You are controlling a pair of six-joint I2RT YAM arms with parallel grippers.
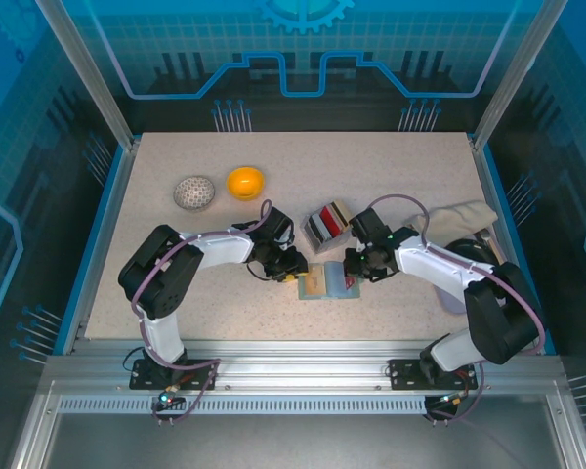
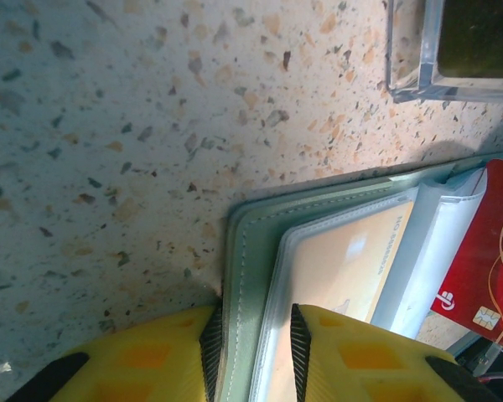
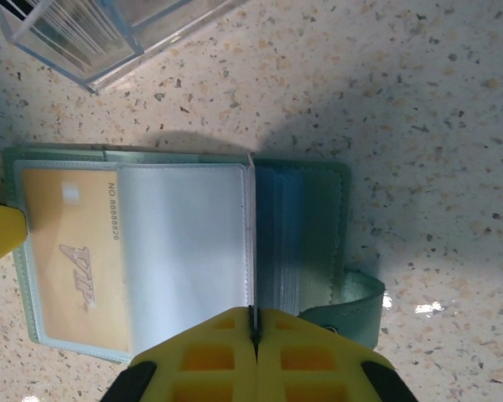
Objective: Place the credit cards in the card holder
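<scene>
Open card holder [image 1: 324, 283] on worktop [image 1: 202, 313] btwn claws. Tan card [image 3: 67, 260] in left pocket; red card [image 2: 486, 268] at right half, not clearly seated. More cards [image 1: 324, 225] wait in box [image 2: 411, 84] at far side. Left claw [image 2: 251, 335] astride holder's left edge, grip unclear; right claw [image 3: 253, 322] clenched on red card.

The card holder [image 1: 324, 283] lies on the table [image 1: 153, 215], credit cards [image 1: 322, 225] in a box [image 2: 415, 50] behind it.
</scene>
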